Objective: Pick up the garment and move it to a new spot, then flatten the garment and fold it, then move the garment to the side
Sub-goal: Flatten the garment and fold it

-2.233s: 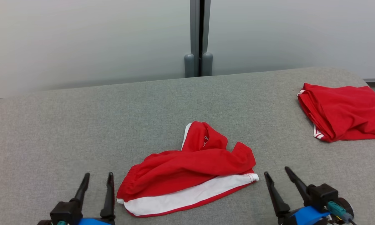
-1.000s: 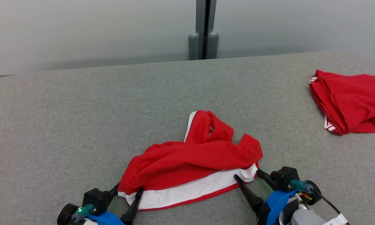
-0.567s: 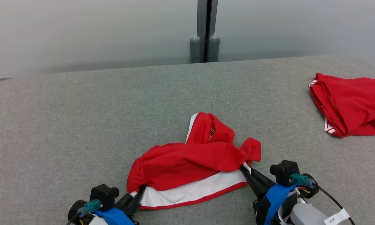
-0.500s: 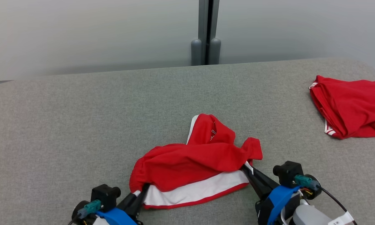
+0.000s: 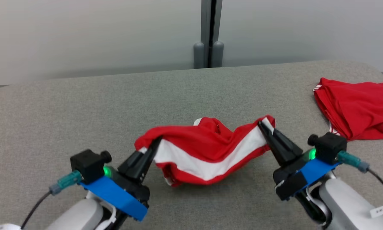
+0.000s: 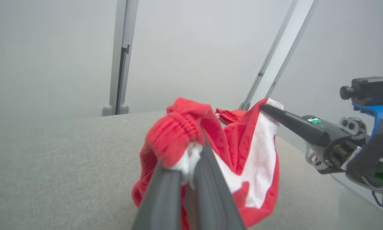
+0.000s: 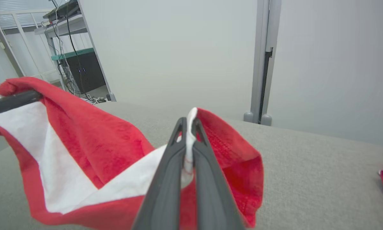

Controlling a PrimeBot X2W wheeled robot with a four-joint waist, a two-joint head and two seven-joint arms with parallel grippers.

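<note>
The garment (image 5: pixel 207 150) is a pair of red shorts with a broad white band, its near edge lifted off the grey table (image 5: pixel 82 105) and sagging between my two grippers. My left gripper (image 5: pixel 156 142) is shut on its left corner, seen close up in the left wrist view as red elastic cloth (image 6: pixel 178 134) pinched at my left gripper (image 6: pixel 191 159). My right gripper (image 5: pixel 262 125) is shut on the right corner; in the right wrist view the white hem (image 7: pixel 188 140) is clamped at my right gripper (image 7: pixel 188 123). The garment's far part still lies on the table.
A second red garment (image 5: pixel 354 108), folded, lies at the table's right edge. A grey post (image 5: pixel 208 35) with two round feet stands behind the table's far edge against a pale wall. A rack with cables (image 7: pixel 70 48) stands off to the left in the right wrist view.
Both grippers closed on the garment's near corners, then rose and lifted its near edge off the table, so the white band now hangs stretched between them. The head camera also shifted slightly.
</note>
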